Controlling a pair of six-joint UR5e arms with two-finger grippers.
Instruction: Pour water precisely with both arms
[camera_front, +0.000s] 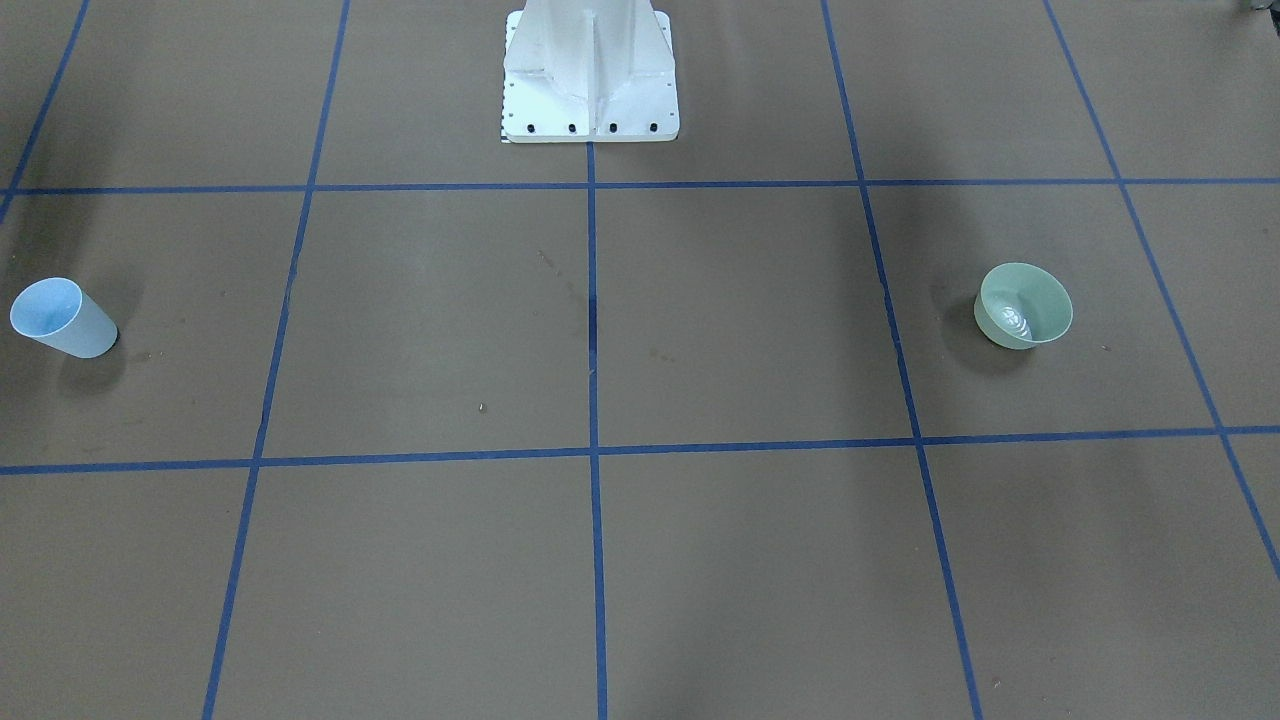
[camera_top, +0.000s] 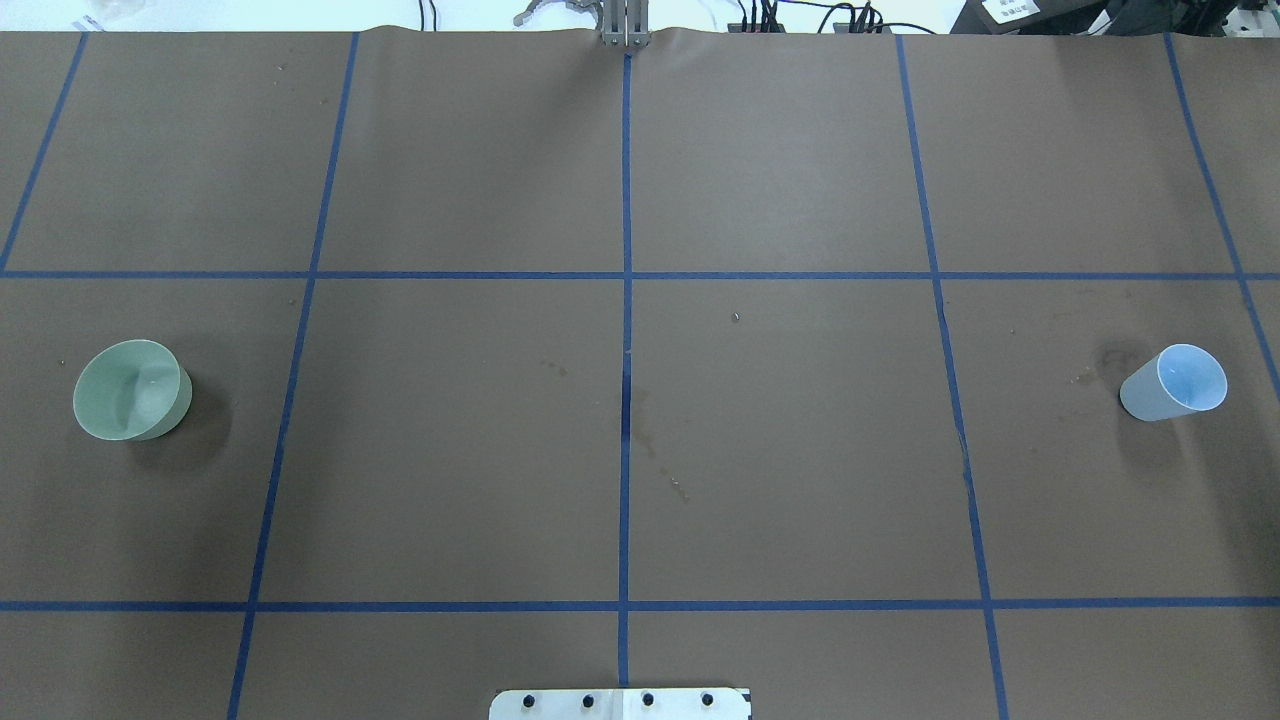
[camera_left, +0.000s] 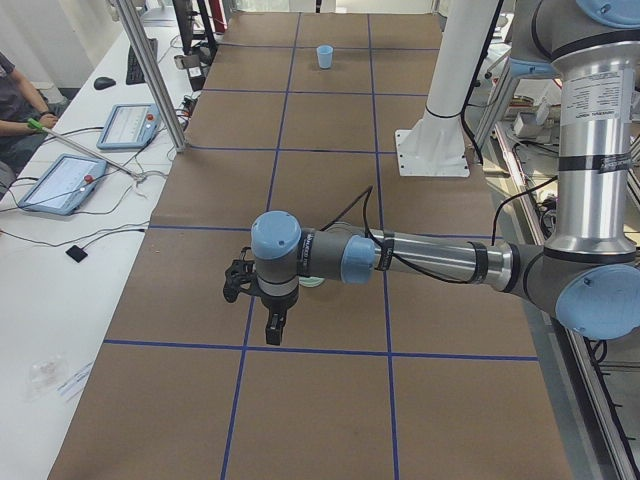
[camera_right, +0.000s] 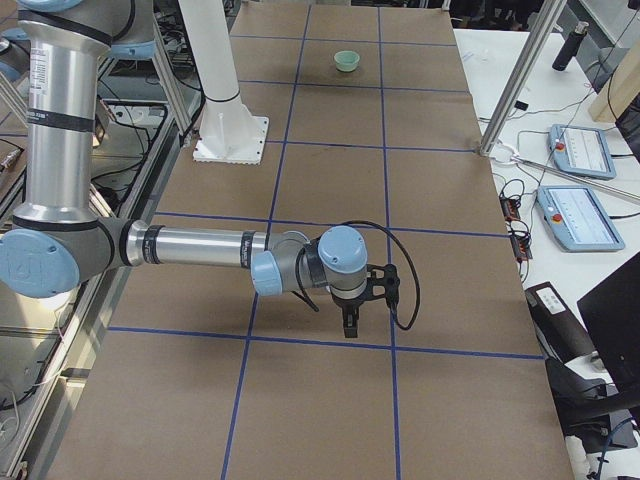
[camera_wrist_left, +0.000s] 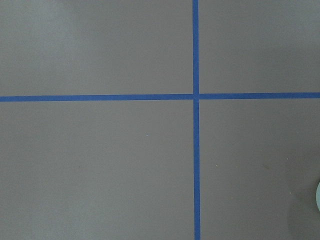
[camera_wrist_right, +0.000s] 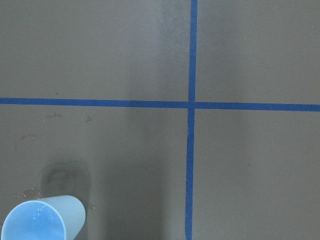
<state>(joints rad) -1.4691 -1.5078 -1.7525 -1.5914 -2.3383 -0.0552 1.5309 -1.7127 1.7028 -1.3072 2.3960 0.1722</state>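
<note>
A pale green bowl (camera_top: 131, 389) stands on the robot's left side of the brown table, and something clear like water glints inside it (camera_front: 1012, 318). A light blue cup (camera_top: 1175, 383) stands upright at the far right; the right wrist view has it at bottom left (camera_wrist_right: 42, 220). The left arm (camera_left: 430, 262) reaches out high over the table, its gripper (camera_left: 272, 333) pointing down beside the bowl. The right arm (camera_right: 200, 247) does the same, its gripper (camera_right: 349, 326) hanging above the table. Only the side views show the grippers, so I cannot tell whether they are open or shut.
The white pedestal base (camera_front: 590, 70) stands at the robot's edge of the table. Blue tape lines (camera_top: 626, 400) divide the brown surface into squares. Tablets (camera_left: 60, 183), cables and a person's arm (camera_left: 20, 110) sit along the side bench, near an aluminium post (camera_left: 150, 75).
</note>
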